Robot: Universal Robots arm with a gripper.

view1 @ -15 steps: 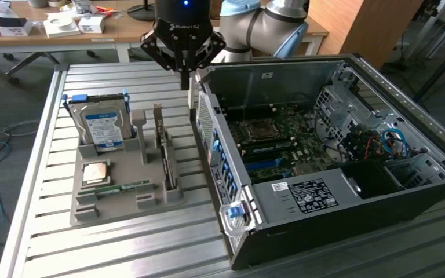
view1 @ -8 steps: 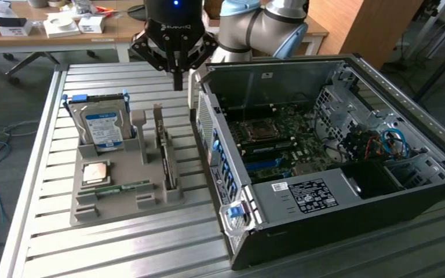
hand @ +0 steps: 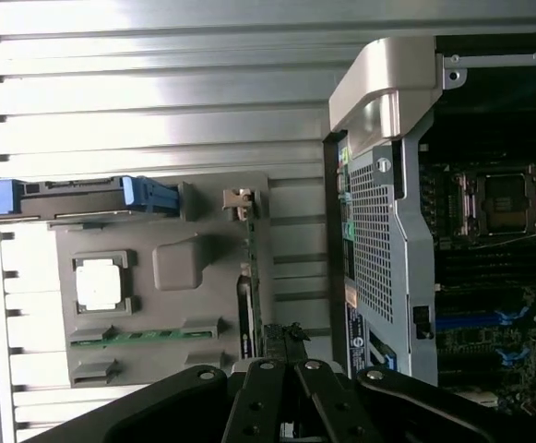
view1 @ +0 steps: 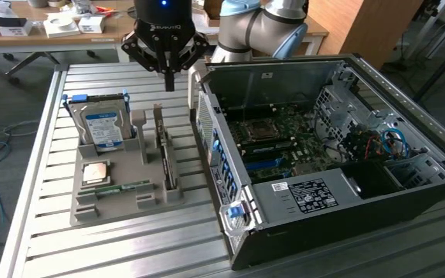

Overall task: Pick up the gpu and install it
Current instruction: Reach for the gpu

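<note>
My gripper (view1: 169, 86) has its two black fingers pressed together tip to tip with nothing between them. It hangs at the upper centre of the exterior view, pointing straight down and raised clear of everything under it. From the wrist camera the gripper (hand: 286, 334) shows the same joined tips, with bare table slats and the edge of a grey holder beyond them. The graphics card (view1: 165, 153) is the nearest thing. It sits left of centre in the exterior view, below the fingertips and apart from them, standing on its long edge in a slot of the grey holder (view1: 114, 211). Its pale bracket end points toward the top of the frame. In the wrist view the graphics card (hand: 246, 309) shows as a thin dark line along the holder's edge. To the card's left in the exterior view a hard drive (view1: 102, 128) with a blue and white label stands upright between blue rails. Lower in the frame a square processor chip (view1: 97, 172) lies flat in its recess, and a narrow green memory stick (view1: 122, 188) lies just under it. The holder rests on a slatted metal table (view1: 44, 243). The right half of the exterior view shows an open computer case (view1: 408, 174) lying on its side beside the holder, with the green mainboard (view1: 284, 136) and its empty processor socket exposed and a labelled power supply (view1: 303, 197) at the lower centre. Desks (view1: 44, 36) with small boxes stand at the upper left.
</note>
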